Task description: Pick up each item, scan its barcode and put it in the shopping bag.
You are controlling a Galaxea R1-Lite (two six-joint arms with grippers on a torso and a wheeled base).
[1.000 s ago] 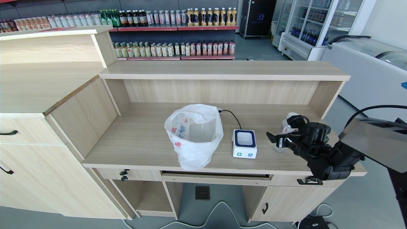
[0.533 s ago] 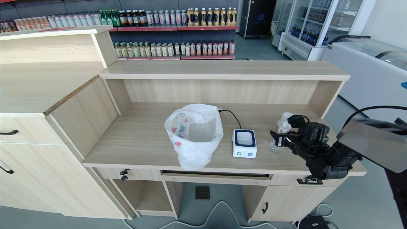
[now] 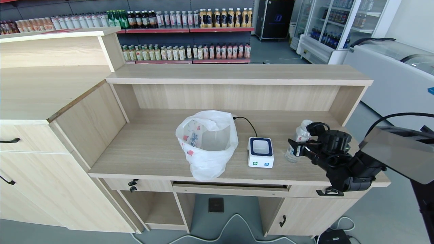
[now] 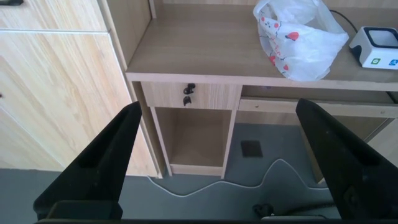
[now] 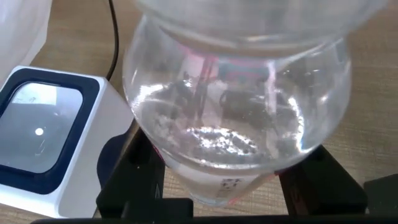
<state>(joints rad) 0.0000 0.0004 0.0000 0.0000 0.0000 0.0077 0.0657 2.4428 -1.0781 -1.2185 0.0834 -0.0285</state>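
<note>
A clear water bottle (image 3: 295, 144) leans slightly at the right of the wooden counter (image 3: 152, 152), with my right gripper (image 3: 297, 148) shut on its lower body. From the right wrist the bottle (image 5: 236, 106) looms large between the dark fingers (image 5: 134, 186), and the white and blue barcode scanner (image 5: 43, 134) lies just beside it. The scanner (image 3: 260, 152) sits between the bottle and the white shopping bag (image 3: 206, 144), which stands open at mid-counter. My left gripper (image 4: 217, 168) hangs open below and in front of the counter, holding nothing.
A black cable (image 3: 245, 123) runs from the scanner behind the bag. A raised shelf (image 3: 237, 76) closes the counter's back, and a taller cabinet (image 3: 51, 91) stands to its left. Drawers and cupboard doors (image 4: 186, 96) sit under the counter edge.
My right gripper has closed around the bottle and shifted it a little left toward the scanner, tipping it slightly. The bag, scanner and left arm have stayed put.
</note>
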